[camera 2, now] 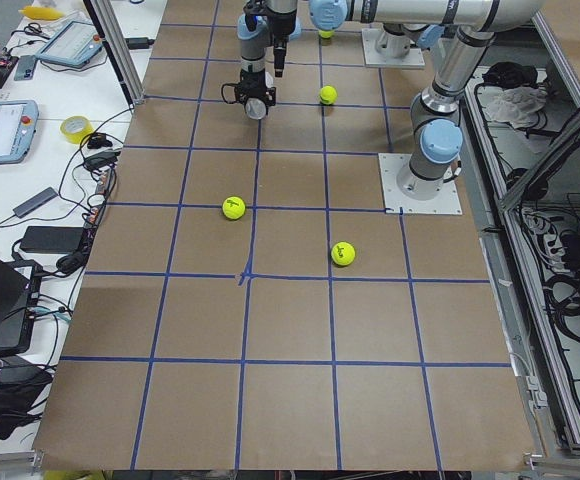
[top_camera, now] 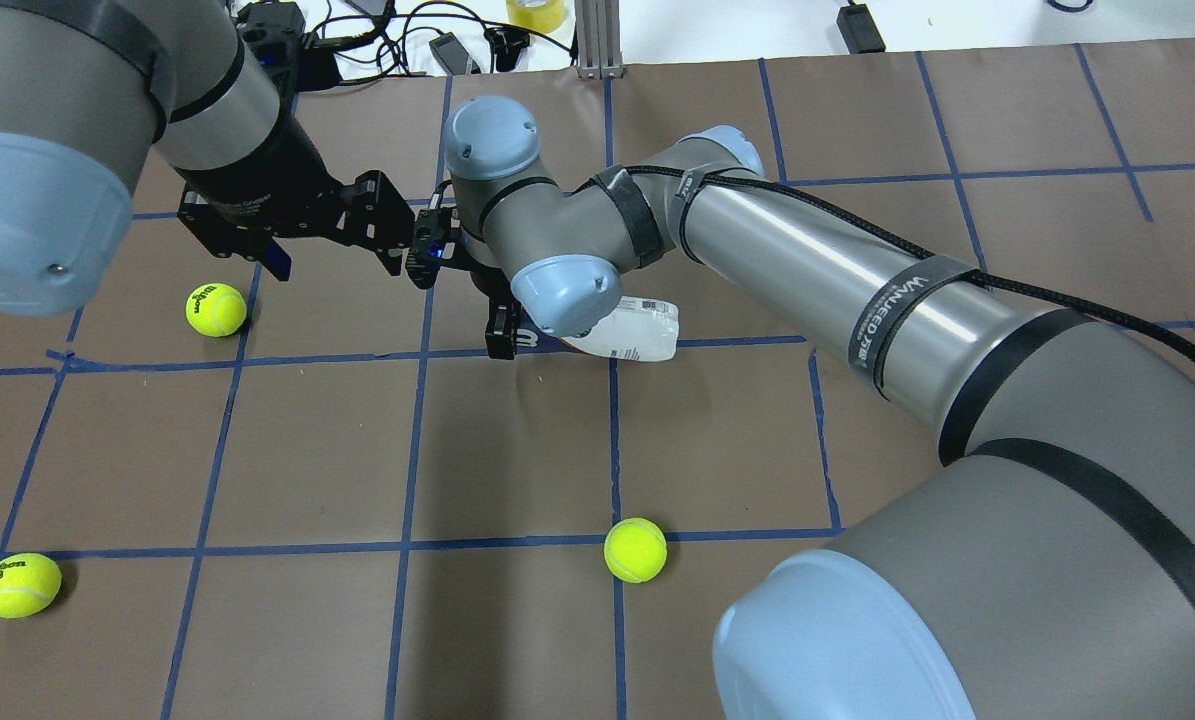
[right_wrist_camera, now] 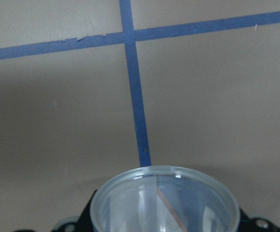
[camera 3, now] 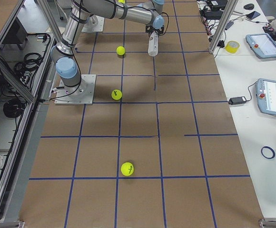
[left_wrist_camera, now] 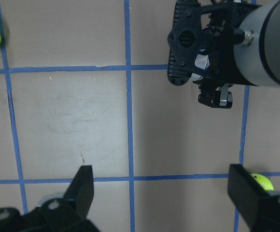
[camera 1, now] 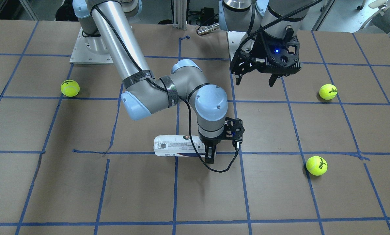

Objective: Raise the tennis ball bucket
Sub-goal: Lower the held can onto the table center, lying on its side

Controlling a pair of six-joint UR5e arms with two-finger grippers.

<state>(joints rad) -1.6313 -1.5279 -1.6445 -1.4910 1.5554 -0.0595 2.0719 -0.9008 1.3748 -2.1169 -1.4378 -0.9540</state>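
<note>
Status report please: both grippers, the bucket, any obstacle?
Left gripper open, hovering apart. Right gripper opening around tennis ball bucket, lying level. Tennis balls scattered, none near.
</note>
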